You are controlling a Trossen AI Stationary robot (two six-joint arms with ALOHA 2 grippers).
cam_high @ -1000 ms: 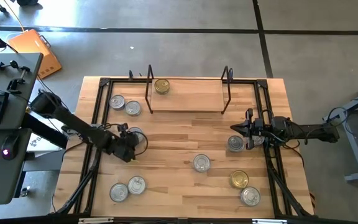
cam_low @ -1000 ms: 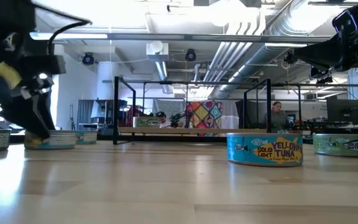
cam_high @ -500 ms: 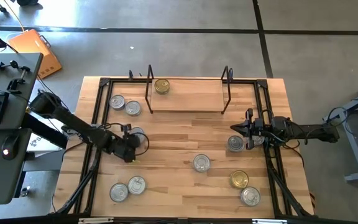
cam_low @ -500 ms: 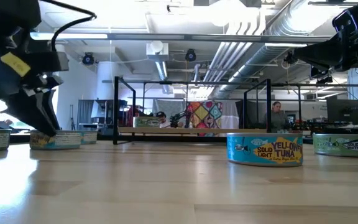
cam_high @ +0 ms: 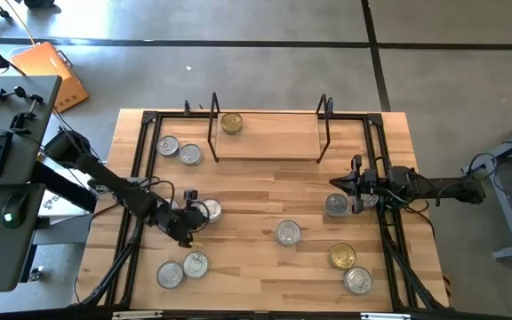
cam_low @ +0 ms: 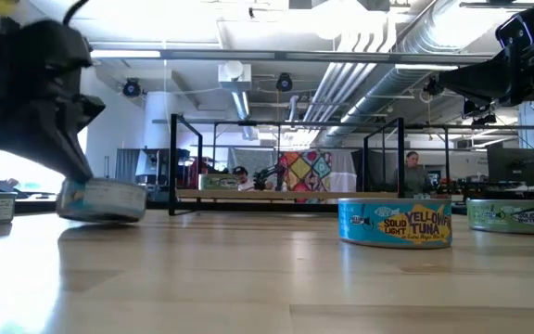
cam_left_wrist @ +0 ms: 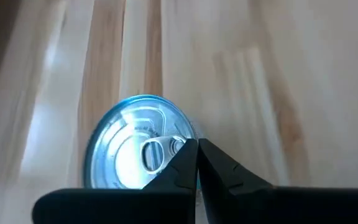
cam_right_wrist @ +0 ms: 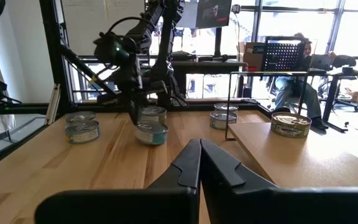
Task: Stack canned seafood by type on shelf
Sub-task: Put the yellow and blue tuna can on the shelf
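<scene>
A silver-lidded tin of the canned seafood sits on the table's left half and shows blurred in the low view. My left gripper is shut, its tips over the lid's edge. The shelf stands at the far edge and carries a gold-lidded tin at its left end. My right gripper hangs shut above the table's right side, just beyond a silver tin. My left gripper's shut fingertips meet the tin's lid at its rim, beside the pull tab. They slant down on it from above and from the table's left. Nothing lies between the fingers. The tin stands lid up.
Two silver tins lie far left and two more near left. One tin sits mid-table. A gold tin and a silver one lie near right. Black frame rails run along both sides.
My left gripper has shut fully and gone a little toward the table's near edge. The tin that stood between its fingers has slid out toward the right and near edges, and it now lies clear of the gap.
</scene>
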